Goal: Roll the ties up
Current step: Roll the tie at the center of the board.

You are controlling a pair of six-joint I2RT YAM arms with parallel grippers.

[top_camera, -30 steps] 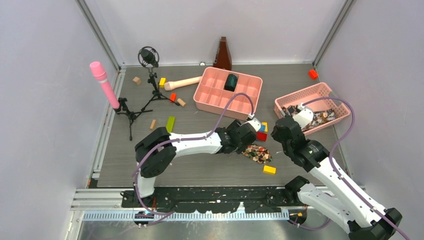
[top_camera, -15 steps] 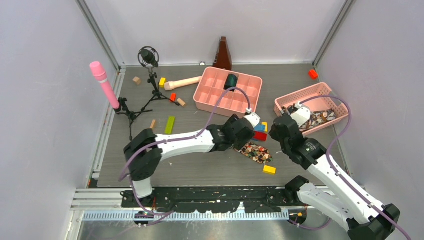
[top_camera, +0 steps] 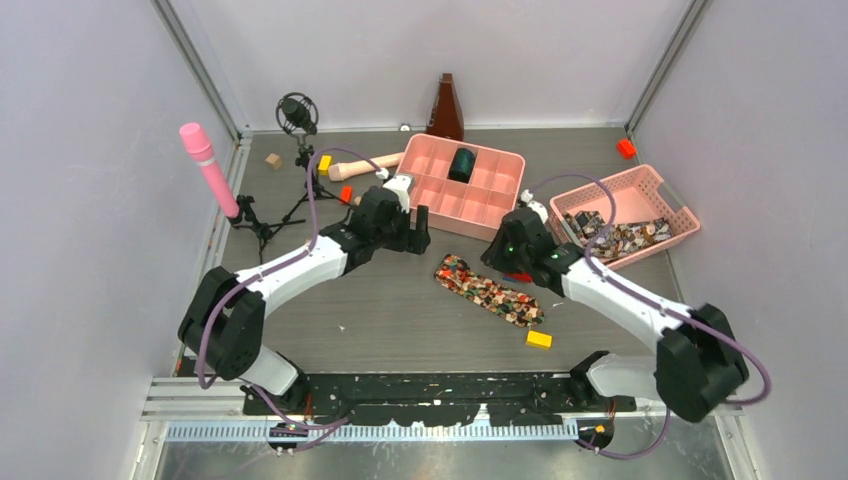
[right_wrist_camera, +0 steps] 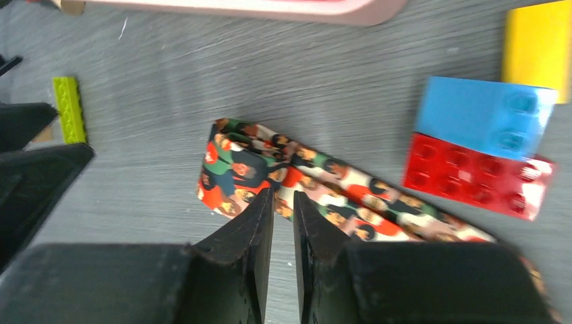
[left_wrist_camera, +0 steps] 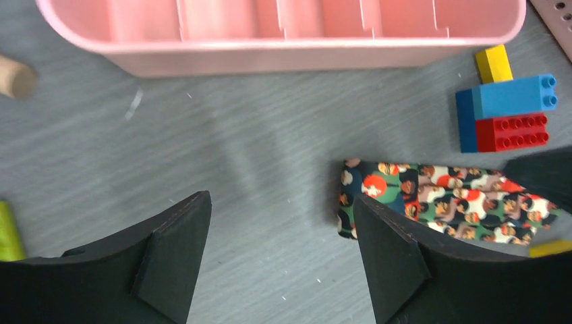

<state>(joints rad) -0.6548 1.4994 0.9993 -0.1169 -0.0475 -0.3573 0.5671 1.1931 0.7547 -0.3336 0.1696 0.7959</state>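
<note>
Left gripper (left_wrist_camera: 278, 202) pulled back — tie (top_camera: 489, 291) flat, blocks (left_wrist_camera: 509, 115) nr.

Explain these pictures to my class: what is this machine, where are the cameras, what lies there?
Two robot arms are bolted to a table. One picture looks down from above; the other two come from cameras on each wrist. On the table lies a floral tie, beside toy blocks, a pink tray and a basket of more ties. The left gripper is open and empty. The right gripper is almost shut over the tie; whether it pinches it is unclear.
</note>
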